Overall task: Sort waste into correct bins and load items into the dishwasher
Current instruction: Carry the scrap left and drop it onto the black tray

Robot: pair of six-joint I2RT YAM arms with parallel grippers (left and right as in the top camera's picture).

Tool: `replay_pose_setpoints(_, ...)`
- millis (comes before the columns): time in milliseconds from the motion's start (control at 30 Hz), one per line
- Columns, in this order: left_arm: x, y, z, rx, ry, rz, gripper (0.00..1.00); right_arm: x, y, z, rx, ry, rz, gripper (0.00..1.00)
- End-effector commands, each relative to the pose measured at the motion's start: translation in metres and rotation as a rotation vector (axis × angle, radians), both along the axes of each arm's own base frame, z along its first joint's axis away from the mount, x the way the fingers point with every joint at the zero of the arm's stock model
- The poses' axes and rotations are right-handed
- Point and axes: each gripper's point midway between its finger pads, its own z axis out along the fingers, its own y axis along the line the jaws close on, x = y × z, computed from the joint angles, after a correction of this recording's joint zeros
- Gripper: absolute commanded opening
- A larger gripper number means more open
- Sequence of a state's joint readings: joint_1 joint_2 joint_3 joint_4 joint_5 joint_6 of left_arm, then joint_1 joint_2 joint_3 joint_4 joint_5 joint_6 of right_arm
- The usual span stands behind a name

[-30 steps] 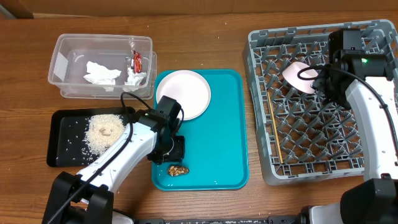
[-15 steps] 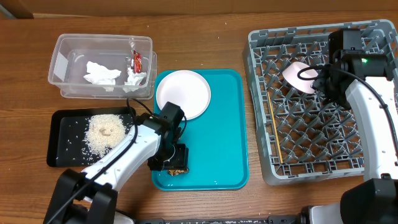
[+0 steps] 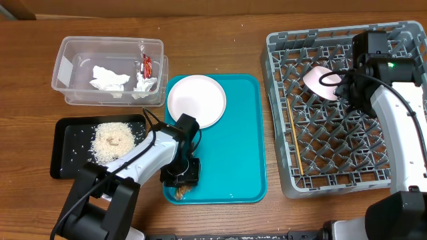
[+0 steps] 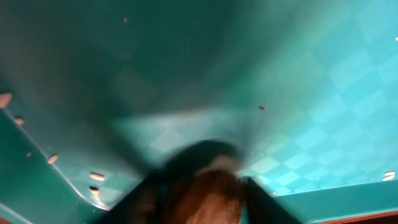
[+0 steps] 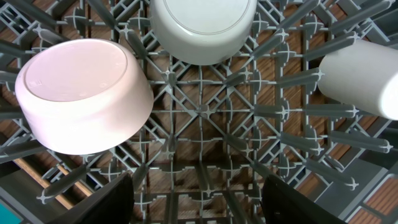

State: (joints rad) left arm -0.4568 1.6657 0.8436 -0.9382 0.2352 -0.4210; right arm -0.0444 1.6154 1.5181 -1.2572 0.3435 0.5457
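My left gripper (image 3: 181, 179) is down on the teal tray (image 3: 233, 160), at its front left. In the blurred left wrist view its fingers (image 4: 205, 202) press both sides of the small brown food lump (image 4: 208, 199). A bit of the lump shows in the overhead view (image 3: 181, 192). The round white plate (image 3: 196, 100) lies at the tray's back. My right gripper (image 3: 347, 90) hangs open and empty (image 5: 198, 199) over the grey dish rack (image 3: 340, 180). A pale pink bowl (image 5: 81, 93), a pale grey bowl (image 5: 202, 28) and a white cup (image 5: 364, 78) sit upturned there. Chopsticks (image 3: 295, 143) lie along the rack's left side.
The clear tub (image 3: 73, 48) at the back left holds crumpled tissue (image 3: 110, 80) and the red wrapper (image 3: 147, 65). The black tray (image 3: 67, 143) in front of it holds a heap of rice (image 3: 110, 141). Loose rice grains (image 4: 96, 176) lie on the teal tray.
My left gripper has moved toward the front of the teal tray and down onto the brown lump, which now shows between its fingers. The right arm has not moved.
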Motion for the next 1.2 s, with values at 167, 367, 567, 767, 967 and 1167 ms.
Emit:
replay_pose_setpoints(167,-0.006,0.002,-0.008,0.013,0.031,-0.005,0.15,0.000,0.000,0.003,0.001,-0.003,0.002,0.68)
replay_pose_setpoints(367,-0.004,0.002,-0.007,0.012,0.028,-0.003,0.04,0.000,0.000,0.003,0.001,-0.002,0.002,0.68)
replay_pose_setpoints(567,0.022,0.001,0.013,-0.006,-0.041,0.028,0.04,-0.001,0.000,0.002,0.001,0.002,0.002,0.68)
replay_pose_setpoints(767,0.083,0.046,0.069,0.063,-0.236,0.139,0.04,-0.002,0.000,0.002,-0.004,0.011,0.019,0.68)
replay_pose_setpoints(967,0.120,0.117,0.097,0.151,-0.350,0.318,0.04,-0.002,0.000,0.002,-0.004,0.011,0.019,0.68)
replay_pose_setpoints(1167,0.131,0.204,0.100,0.293,-0.422,0.541,0.04,-0.002,0.000,0.002,-0.004,0.011,0.019,0.68)
